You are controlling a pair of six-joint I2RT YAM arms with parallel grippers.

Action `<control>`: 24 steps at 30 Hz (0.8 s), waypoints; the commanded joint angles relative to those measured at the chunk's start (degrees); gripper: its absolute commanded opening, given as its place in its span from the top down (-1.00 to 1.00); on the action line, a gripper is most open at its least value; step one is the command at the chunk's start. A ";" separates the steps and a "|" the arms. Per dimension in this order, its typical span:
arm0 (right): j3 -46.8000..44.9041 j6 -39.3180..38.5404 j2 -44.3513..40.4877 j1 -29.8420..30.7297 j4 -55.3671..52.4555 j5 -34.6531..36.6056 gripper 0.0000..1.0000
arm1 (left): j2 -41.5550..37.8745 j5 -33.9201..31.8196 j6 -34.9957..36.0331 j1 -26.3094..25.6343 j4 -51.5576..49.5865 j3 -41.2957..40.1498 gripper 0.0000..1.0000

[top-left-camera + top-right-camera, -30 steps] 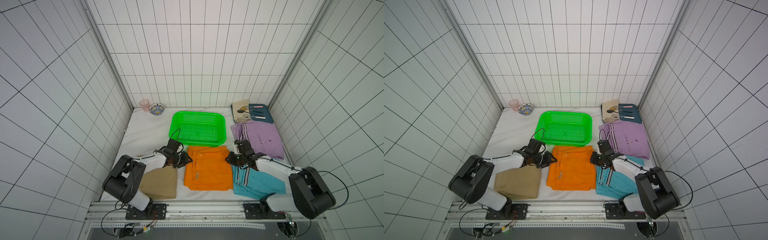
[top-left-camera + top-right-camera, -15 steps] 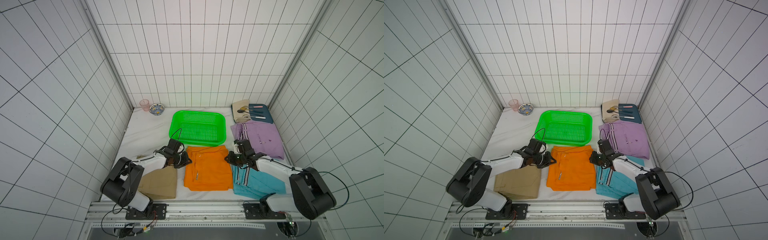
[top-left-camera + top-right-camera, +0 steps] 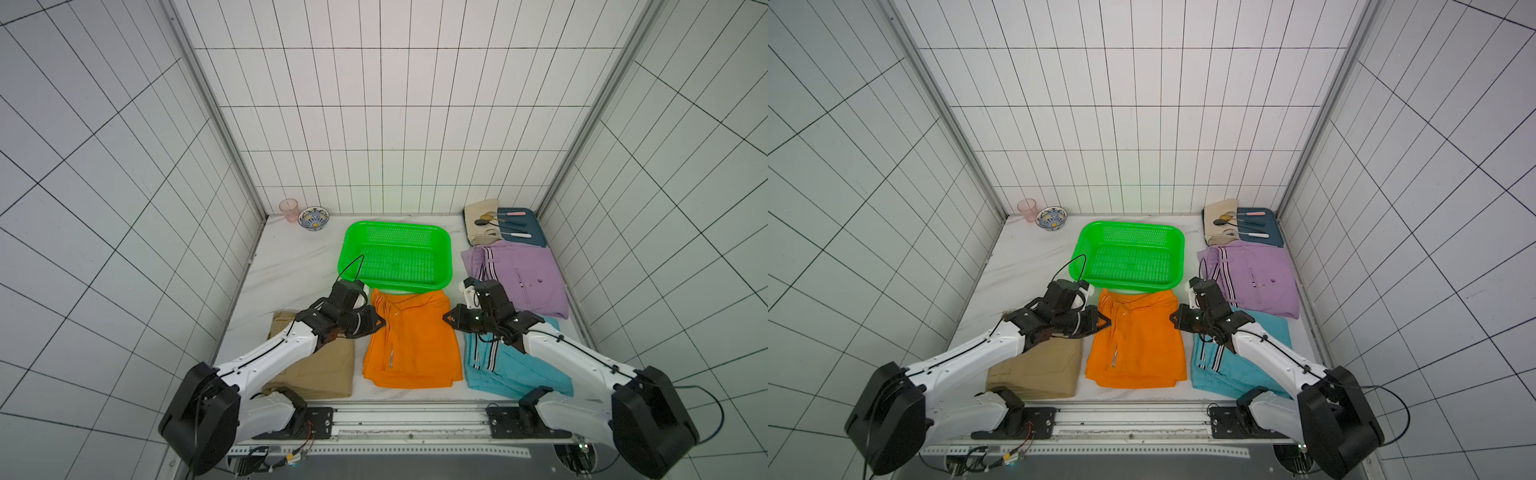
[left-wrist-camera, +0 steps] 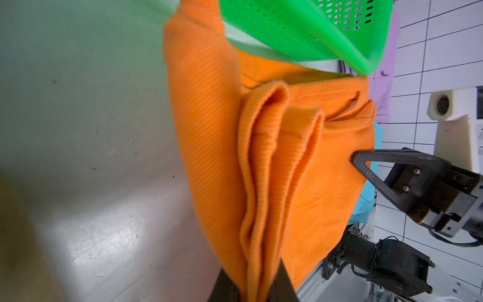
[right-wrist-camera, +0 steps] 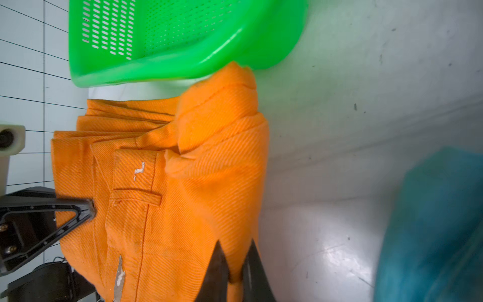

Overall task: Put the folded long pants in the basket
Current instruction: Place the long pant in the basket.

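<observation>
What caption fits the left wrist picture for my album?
Left gripper jaws pinch the orange pants near the green basket.

No lettering, brand or number can be read anywhere; a white mark (image 5: 139,171) on the orange pants (image 5: 188,209) is illegible.

The bright green perforated plastic basket (image 3: 399,235) is sitting upright. Folded orange twill pants (image 3: 415,340) are held up by both grippers in front of its near wall, one edge bunching, between folded khaki pants (image 3: 328,365) and striped light blue pants (image 3: 498,365); striped lilac pants (image 3: 528,278) are lying beside it.

orange pants (image 3: 415,345), khaki pants (image 3: 328,370), black-white striped lilac pants (image 3: 528,282) and blue pants (image 3: 498,374), green basket (image 3: 407,286).
</observation>
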 commanded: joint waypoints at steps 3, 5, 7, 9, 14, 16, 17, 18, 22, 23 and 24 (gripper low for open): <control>3.30 -1.04 -9.59 4.18 -3.95 3.44 1.00 | -8.82 -2.62 3.17 -0.62 -3.59 2.39 1.00; 5.39 -1.27 -13.02 4.93 -7.04 6.05 1.00 | -11.30 -6.90 2.77 -0.67 -5.93 3.57 1.00; 8.44 -0.47 -15.89 4.96 -9.06 5.93 1.00 | -11.89 -8.04 2.68 -0.47 -5.48 5.41 1.00; 14.37 -1.53 -16.10 4.92 -12.62 6.07 1.00 | -9.28 -9.93 4.11 -0.28 -10.21 12.20 1.00; 31.95 -7.98 -8.38 4.72 -22.10 9.94 1.00 | 1.03 -12.28 6.87 0.46 -21.22 33.82 1.00; 37.47 -10.39 -4.11 4.61 -22.88 9.85 1.00 | 4.37 -11.16 7.04 1.75 -21.18 39.02 1.00; 39.76 -11.28 -1.80 4.57 -23.13 10.67 1.00 | 5.91 -10.66 7.05 2.77 -21.09 41.59 1.00; 41.89 -11.37 0.70 4.11 -23.13 11.41 1.00 | 7.72 -9.72 7.08 4.43 -20.99 43.45 1.00; 48.86 -12.48 10.32 1.31 -22.05 10.77 1.00 | 14.84 -4.72 5.37 12.27 -19.49 47.56 1.00; 50.19 -12.83 12.74 0.40 -21.01 10.24 1.00 | 17.06 -1.54 4.87 14.41 -18.34 48.22 1.00; 51.06 -13.30 14.95 -0.29 -19.44 9.32 1.00 | 19.49 1.33 4.97 16.00 -17.13 49.23 1.00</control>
